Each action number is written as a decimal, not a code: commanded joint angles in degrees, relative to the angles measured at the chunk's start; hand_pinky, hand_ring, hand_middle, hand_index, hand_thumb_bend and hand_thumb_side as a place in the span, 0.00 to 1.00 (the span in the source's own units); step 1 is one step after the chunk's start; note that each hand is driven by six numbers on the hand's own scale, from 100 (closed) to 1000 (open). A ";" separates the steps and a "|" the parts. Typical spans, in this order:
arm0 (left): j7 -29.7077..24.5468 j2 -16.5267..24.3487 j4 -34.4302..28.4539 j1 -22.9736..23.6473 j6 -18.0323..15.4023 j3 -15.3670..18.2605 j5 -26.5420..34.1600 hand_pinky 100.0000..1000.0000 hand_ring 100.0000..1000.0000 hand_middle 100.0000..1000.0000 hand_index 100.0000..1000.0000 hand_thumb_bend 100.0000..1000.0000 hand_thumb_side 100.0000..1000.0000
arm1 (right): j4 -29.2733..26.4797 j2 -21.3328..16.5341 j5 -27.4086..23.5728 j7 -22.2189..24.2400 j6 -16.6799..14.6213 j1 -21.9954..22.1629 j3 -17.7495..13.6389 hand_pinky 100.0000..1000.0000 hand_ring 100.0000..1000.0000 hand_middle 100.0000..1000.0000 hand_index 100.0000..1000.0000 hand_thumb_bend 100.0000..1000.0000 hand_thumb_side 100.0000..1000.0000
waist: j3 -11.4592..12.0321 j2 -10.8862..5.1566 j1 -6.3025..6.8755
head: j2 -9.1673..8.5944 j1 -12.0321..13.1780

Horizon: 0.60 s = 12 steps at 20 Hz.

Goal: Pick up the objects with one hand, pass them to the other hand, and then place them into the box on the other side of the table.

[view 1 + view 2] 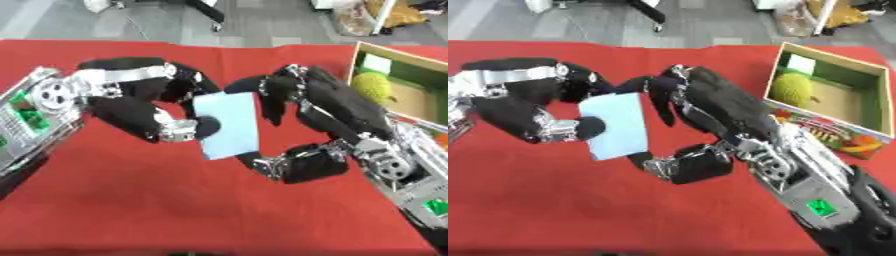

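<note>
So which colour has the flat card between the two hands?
Light blue; the card shows best in the left eye view.

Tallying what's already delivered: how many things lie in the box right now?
2: a yellow-green ball at the box's left side, and a small pale item in its far-left corner. Others may be hidden behind the near wall.

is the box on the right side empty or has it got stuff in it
Not empty: the open box holds a yellow-green bumpy round thing and a small pale thing.

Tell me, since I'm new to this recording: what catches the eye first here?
The two black hands meeting mid-table over the red cloth, both on a pale blue card: the left robot hand pinches its left edge, the right robot hand curls around its right. At the right sits an open box holding a yellow-green ball.
</note>
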 commanded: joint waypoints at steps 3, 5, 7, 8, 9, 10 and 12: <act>-0.83 0.12 -1.04 -0.69 -0.97 -0.18 -0.24 0.81 0.55 0.53 0.70 0.27 0.61 | -0.90 -0.56 -0.29 -3.08 1.13 -1.00 -1.28 0.22 0.34 0.15 0.33 0.02 0.10 | 0.05 -0.98 0.86 | 0.32 0.13; -0.93 0.61 -1.04 -0.54 -1.68 0.40 -0.98 0.82 0.60 0.59 0.74 0.34 0.68 | -0.90 -0.60 -0.28 -3.64 1.34 -0.92 -1.39 0.22 0.34 0.14 0.33 0.02 0.10 | 0.09 -1.02 0.83 | 0.32 0.05; -1.56 1.29 -1.04 -0.39 -2.86 1.26 -2.40 0.85 0.67 0.67 0.78 0.40 0.77 | -0.90 -0.68 -0.25 -4.13 1.45 -0.84 -1.59 0.22 0.34 0.14 0.32 0.02 0.09 | 0.15 -1.04 0.79 | 0.32 -0.08; -1.68 1.76 -1.04 -0.28 -3.49 1.99 -3.30 0.86 0.68 0.69 0.78 0.41 0.79 | -0.90 -0.73 -0.20 -4.37 1.50 -0.77 -1.72 0.22 0.34 0.14 0.32 0.02 0.09 | 0.20 -1.06 0.78 | 0.32 -0.13; -1.58 2.24 -1.04 -0.11 -3.96 2.81 -4.26 0.87 0.71 0.72 0.80 0.44 0.82 | -0.90 -0.79 -0.14 -4.57 1.52 -0.72 -1.83 0.22 0.34 0.14 0.32 0.02 0.09 | 0.25 -1.08 0.77 | 0.32 -0.18; -1.12 2.81 -1.04 0.08 -4.20 3.80 -5.39 0.89 0.73 0.74 0.82 0.46 0.84 | -0.90 -0.86 -0.08 -4.76 1.53 -0.68 -1.93 0.22 0.34 0.14 0.32 0.02 0.08 | 0.31 -1.10 0.77 | 0.32 -0.24; 0.52 3.83 -1.04 0.69 -3.99 5.75 -7.48 0.90 0.76 0.78 0.84 0.48 0.88 | -0.90 -0.98 0.08 -5.03 1.52 -0.62 -2.10 0.22 0.34 0.14 0.32 0.02 0.08 | 0.38 -1.15 0.76 | 0.32 -0.37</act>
